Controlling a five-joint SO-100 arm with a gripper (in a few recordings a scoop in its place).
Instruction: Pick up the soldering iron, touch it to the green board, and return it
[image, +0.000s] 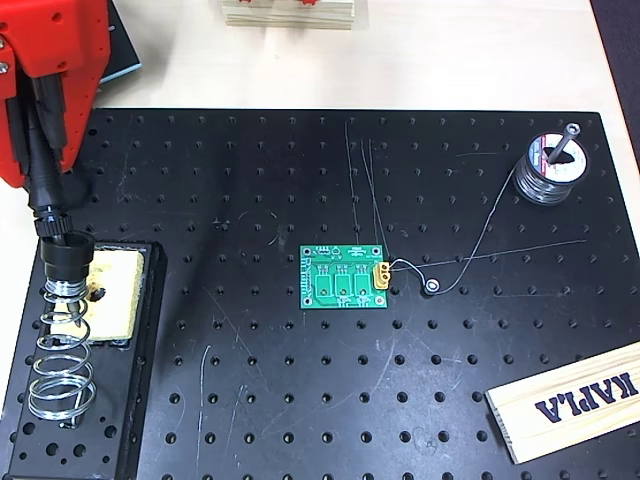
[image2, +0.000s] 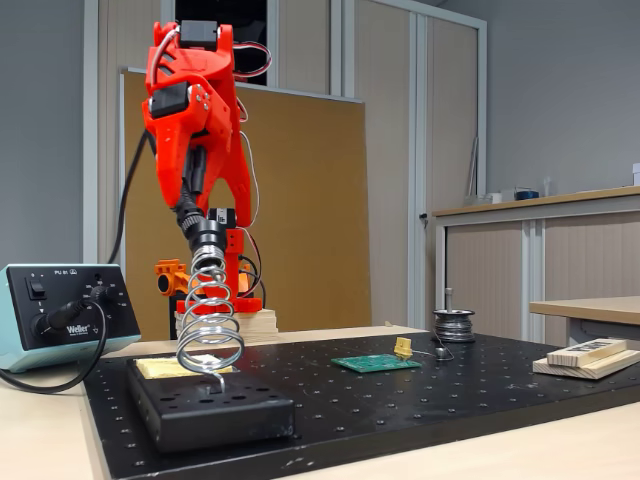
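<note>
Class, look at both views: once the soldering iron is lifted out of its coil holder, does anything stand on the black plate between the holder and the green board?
Nothing visible does. Between the coil holder and the green board the black plate lies bare. The solder wire and spool lie beyond the board.

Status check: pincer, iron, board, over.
Pincer shut on iron, iron seated in coil holder. Board flat mid-plate, untouched. Solder wire beside board.
</note>
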